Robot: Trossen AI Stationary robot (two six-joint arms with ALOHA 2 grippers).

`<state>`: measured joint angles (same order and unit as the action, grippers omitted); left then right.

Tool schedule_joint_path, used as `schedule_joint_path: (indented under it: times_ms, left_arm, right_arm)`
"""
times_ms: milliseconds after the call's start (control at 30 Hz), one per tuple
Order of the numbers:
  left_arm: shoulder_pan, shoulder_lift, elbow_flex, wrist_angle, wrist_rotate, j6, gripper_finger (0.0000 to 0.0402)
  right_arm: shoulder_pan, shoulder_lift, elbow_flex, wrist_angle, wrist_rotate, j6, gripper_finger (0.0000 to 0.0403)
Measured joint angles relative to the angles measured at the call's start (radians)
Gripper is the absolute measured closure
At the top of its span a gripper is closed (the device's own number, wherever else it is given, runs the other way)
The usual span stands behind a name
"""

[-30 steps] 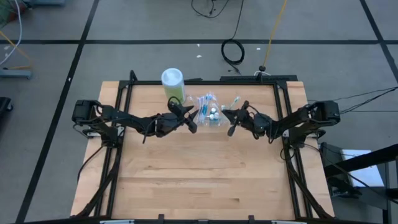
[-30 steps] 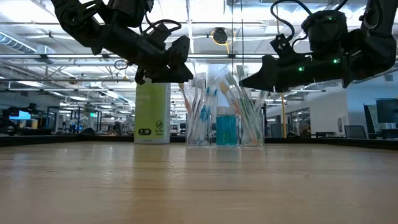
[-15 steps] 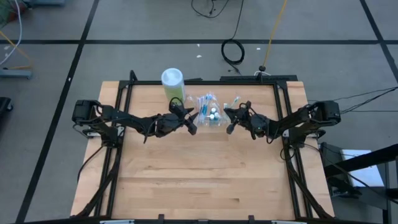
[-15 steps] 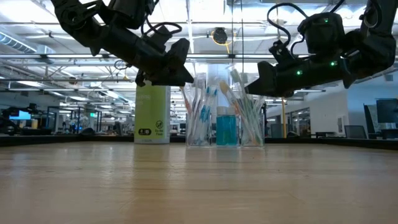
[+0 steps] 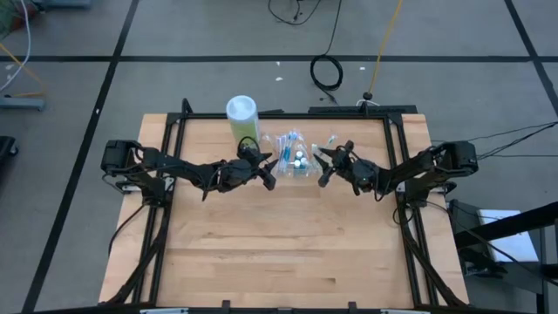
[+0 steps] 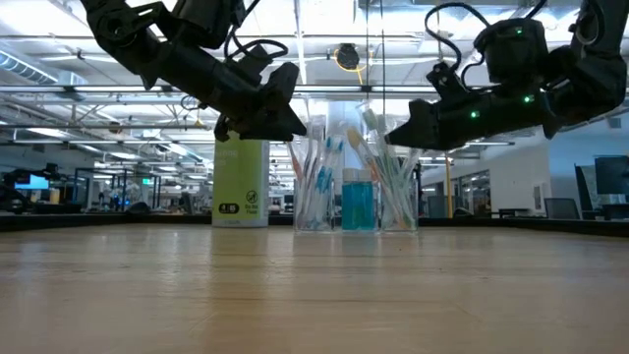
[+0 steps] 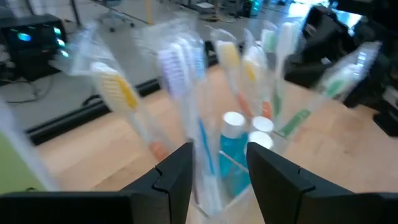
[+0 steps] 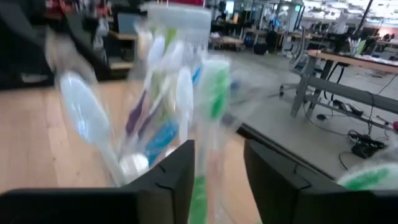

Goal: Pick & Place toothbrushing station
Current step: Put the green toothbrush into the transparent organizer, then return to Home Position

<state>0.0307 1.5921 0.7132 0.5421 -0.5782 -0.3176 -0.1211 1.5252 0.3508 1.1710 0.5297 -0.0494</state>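
The toothbrushing station is a clear plastic cup (image 5: 295, 163) standing on the far middle of the table. It holds several wrapped toothbrushes (image 6: 319, 167) and blue, white-capped tubes (image 7: 239, 146). My left gripper (image 5: 267, 169) hovers open just left of the cup, above the table; in its wrist view the open fingers (image 7: 217, 158) frame the brushes and tubes. My right gripper (image 5: 321, 168) hovers open just right of the cup. A green-handled toothbrush (image 8: 210, 109) shows between its fingers (image 8: 219, 163), and no touch shows.
A tall green canister with a white lid (image 5: 242, 117) stands on the table behind my left gripper, close to the cup's far left. The wooden tabletop (image 5: 279, 244) stretches toward the near edge. Black frame rails (image 5: 397, 174) run along the table's sides.
My right gripper has moved down a little and opened partway. The cup and brushes have stayed in place.
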Motion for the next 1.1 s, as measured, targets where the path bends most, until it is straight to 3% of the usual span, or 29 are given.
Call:
schedule_joint_path:
  times_ms: [167,367,533,733,900,1000,1100]
  left_arm:
    - [0.0,-0.009,0.0,-0.002,0.083,0.022,0.0245]
    - [-0.013,-0.092,0.0,-0.058,0.079,0.107,0.0245]
    - [-0.028,-0.267,0.0,-0.273,0.068,0.126,0.0245]
    - [-0.04,-0.504,0.0,-0.556,0.043,0.126,0.0245]
    - [-0.04,-0.712,0.0,-0.769,0.029,0.183,0.0257]
    - [-0.05,-0.813,-0.017,-0.851,0.06,0.239,0.029]
    - [-0.057,-0.926,-0.078,-0.831,0.075,0.246,0.033]
  right_arm:
    - [0.021,-0.065,0.0,0.013,-0.002,0.0,0.0245]
    - [0.048,-0.24,0.0,-0.119,-0.002,-0.085,0.0236]
    - [0.104,-0.428,0.0,-0.289,-0.011,-0.121,0.0242]
    - [0.181,-0.669,0.0,-0.535,-0.131,-0.162,0.0245]
    - [0.226,-0.844,0.0,-0.753,-0.197,-0.129,0.028]
    - [0.243,-0.938,0.0,-0.852,-0.229,-0.087,0.0324]
    - [0.248,-1.033,0.0,-0.956,-0.276,-0.035,0.0378]
